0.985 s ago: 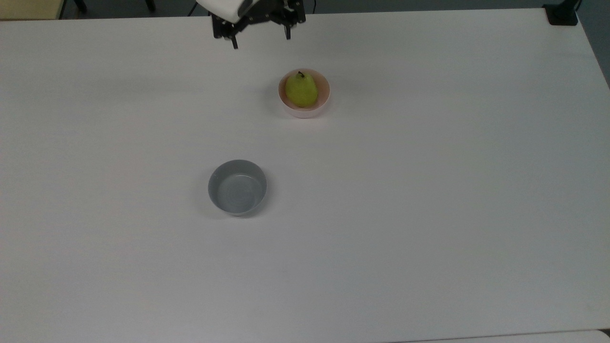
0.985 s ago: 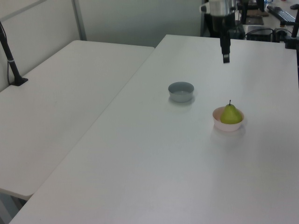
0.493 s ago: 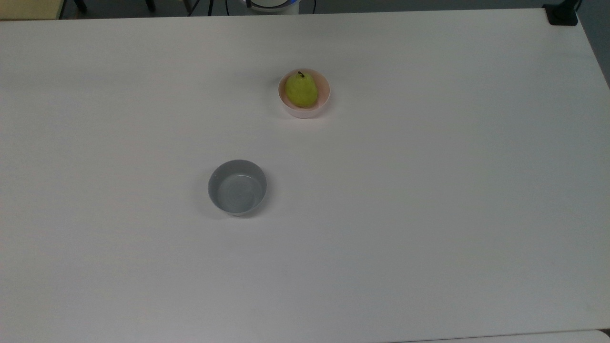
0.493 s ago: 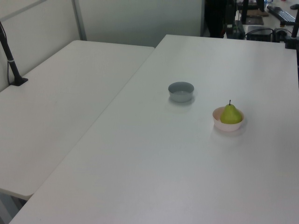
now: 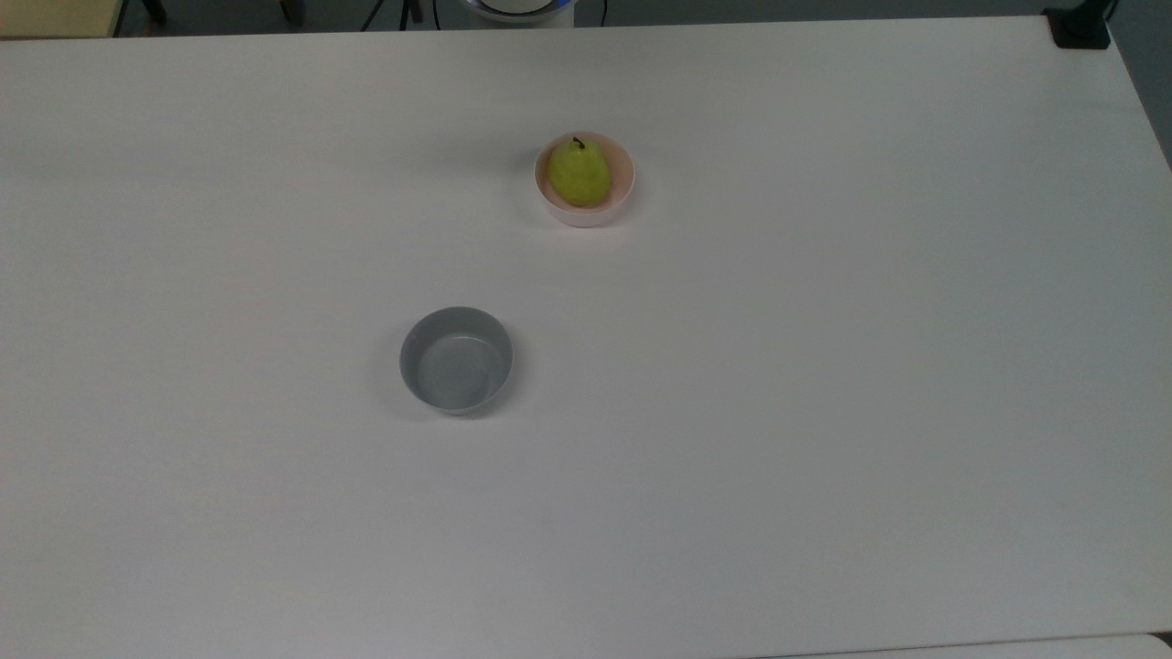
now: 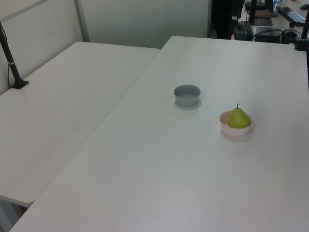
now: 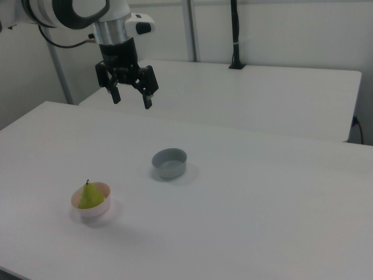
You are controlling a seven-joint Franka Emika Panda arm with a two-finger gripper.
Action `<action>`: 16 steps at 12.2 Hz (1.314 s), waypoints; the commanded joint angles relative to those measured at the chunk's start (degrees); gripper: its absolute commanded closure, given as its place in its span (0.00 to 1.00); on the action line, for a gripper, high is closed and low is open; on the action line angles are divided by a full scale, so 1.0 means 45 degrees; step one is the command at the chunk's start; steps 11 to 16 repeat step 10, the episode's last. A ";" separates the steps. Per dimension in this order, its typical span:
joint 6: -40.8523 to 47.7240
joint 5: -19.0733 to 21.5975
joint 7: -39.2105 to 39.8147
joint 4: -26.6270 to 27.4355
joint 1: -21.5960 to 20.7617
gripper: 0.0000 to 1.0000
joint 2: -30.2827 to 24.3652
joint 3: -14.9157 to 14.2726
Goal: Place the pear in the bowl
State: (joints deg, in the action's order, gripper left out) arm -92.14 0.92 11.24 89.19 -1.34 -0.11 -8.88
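The yellow-green pear (image 5: pixel 579 172) sits upright inside the pale pink bowl (image 5: pixel 619 196) on the white table, its dark stem pointing up. From the side, the pear (image 6: pixel 238 119) rises above the rim of the bowl (image 6: pixel 235 130). In the right view the pear (image 7: pixel 89 196) rests in the bowl (image 7: pixel 102 209) at the lower left. My gripper (image 7: pixel 132 99) hangs open and empty high above the table, well above and behind the pink bowl.
An empty grey bowl (image 5: pixel 456 361) stands apart from the pink one, nearer the table's middle; it is also seen as the grey bowl (image 6: pixel 187 94) and the grey bowl (image 7: pixel 169 163). A second white table (image 6: pixel 63 101) adjoins. A black post (image 7: pixel 235 35) stands at the back.
The gripper has risen out of the top view and the left view since one second ago. Pear and bowls have not moved.
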 commanded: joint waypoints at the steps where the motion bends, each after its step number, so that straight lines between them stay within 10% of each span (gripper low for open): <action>1: -0.0247 0.0460 0.0178 0.0276 -0.0072 0.00 -0.0580 -0.0523; 16: -0.0189 0.0460 0.0178 0.0374 -0.0092 0.00 -0.0660 -0.0546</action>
